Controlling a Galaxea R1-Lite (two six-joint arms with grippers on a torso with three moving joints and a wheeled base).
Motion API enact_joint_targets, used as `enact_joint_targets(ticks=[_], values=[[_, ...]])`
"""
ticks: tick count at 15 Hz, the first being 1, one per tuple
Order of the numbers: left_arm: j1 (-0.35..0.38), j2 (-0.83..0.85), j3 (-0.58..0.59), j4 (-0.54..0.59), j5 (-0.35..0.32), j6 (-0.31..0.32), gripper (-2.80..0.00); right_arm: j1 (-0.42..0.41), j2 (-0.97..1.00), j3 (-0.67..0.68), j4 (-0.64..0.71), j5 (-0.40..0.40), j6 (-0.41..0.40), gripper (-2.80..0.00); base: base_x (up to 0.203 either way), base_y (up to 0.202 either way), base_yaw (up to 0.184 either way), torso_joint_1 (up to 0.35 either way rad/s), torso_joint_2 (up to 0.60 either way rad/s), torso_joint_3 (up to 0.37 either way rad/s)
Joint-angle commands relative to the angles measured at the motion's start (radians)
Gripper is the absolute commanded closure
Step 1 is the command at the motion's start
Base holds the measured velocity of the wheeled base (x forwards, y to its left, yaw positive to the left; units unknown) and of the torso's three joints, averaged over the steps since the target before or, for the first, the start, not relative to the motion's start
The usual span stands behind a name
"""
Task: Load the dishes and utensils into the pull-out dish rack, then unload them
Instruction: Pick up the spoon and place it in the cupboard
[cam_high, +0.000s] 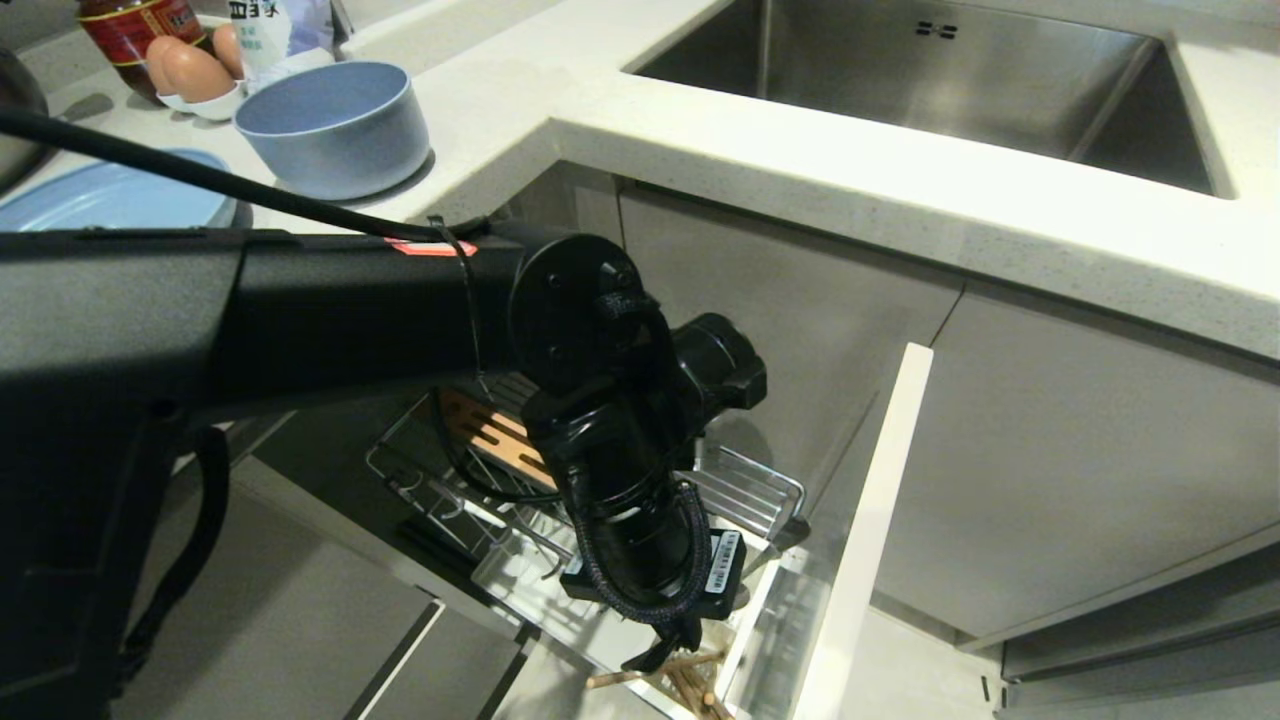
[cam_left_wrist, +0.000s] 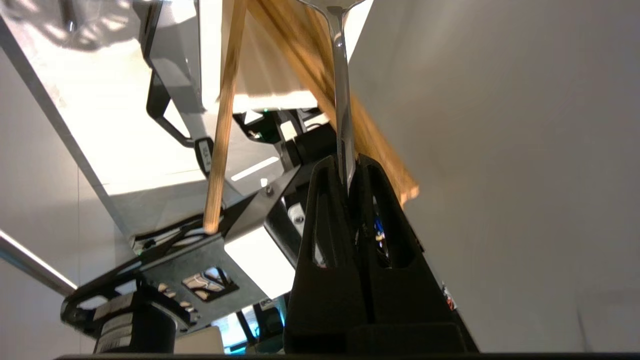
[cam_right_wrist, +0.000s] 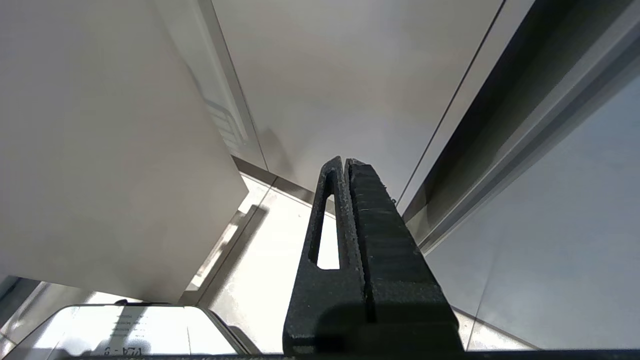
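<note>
1. Down over the pulled-out chrome wire dish rack (cam_high: 740, 490), you have the left gripper (cam_left_wrist: 348, 167) reaching toward the rack's near corner, beside its flat grey-white front panel (cam_high: 865, 540).
2. You can see in the left wrist view that its black fingers (cam_left_wrist: 320, 210) are pinched narrow on the handle of the silver metal spoon (cam_left_wrist: 341, 100), which runs straight out from between the fingertips.
3. Just beside the spoon, the light-brown wooden chopsticks (cam_left_wrist: 222, 125) stand close to the gripped handle; one leans apart from the rest. From the head view, their tips (cam_high: 690, 685) show at the rack's near corner, under the gripper.
4. Inside the rack, behind the arm, you can make out the slotted wooden strip (cam_high: 495, 435).
5. Up on the white counter (cam_high: 760, 150) above the rack, the pale blue round deep bowl (cam_high: 335, 125) sits well apart from the rack, with the pale blue oval plate (cam_high: 110, 195) near it, partly hidden by the arm.
6. Your right gripper (cam_right_wrist: 345, 165) is off in front of plain cabinet panels, its fingers pressed together on nothing.
</note>
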Motion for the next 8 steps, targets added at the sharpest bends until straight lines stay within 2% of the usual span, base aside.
enact_joint_targets(ticks=[1,8], values=[[0.002,0.025,-0.001,0.003,-0.001,-0.003,0.0,0.0,0.0,0.0,0.0,0.001,0.0,0.0,0.0,0.0,0.0,0.0,0.0,0.0],[0.012,0.078,-0.001,-0.051,-0.002,-0.003,0.0,0.0,0.0,0.0,0.0,-0.001,0.0,0.0,0.0,0.0,0.0,0.0,0.0,0.0]])
